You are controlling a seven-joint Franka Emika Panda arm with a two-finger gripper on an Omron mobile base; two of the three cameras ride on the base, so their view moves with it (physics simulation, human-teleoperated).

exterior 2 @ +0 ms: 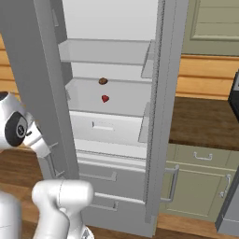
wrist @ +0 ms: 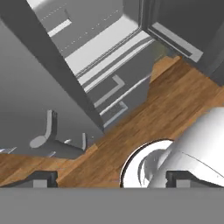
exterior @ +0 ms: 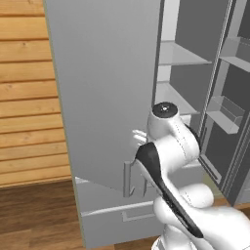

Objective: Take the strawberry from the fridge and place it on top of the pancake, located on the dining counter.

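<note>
The fridge (exterior 2: pixel 158 116) stands with its doors open and its white shelves showing. On the middle shelf lies the strawberry (exterior 2: pixel 105 98), tiny and bright red, with a small round brown item (exterior 2: pixel 103 81) behind it. My gripper (wrist: pixel 113 179) is open, its dark fingertips (wrist: pixel 41 179) wide apart with nothing between them. It looks down past the bottom of the open left door (exterior: pixel 105 88), close to the door's bar handle (wrist: pixel 48 131). My arm (exterior: pixel 168 146) stands low in front of that door. The pancake and the dining counter are out of view.
Two grey drawers (exterior 2: pixel 105 175) with bar handles sit below the fridge shelves. A dark brown worktop on sage-green cabinets (exterior 2: pixel 203 123) adjoins the fridge on the right. The open right door (exterior: pixel 229 102) carries shelf bins. Wooden floor (wrist: pixel 166 109) lies below, a plank wall (exterior: pixel 24 97) to the left.
</note>
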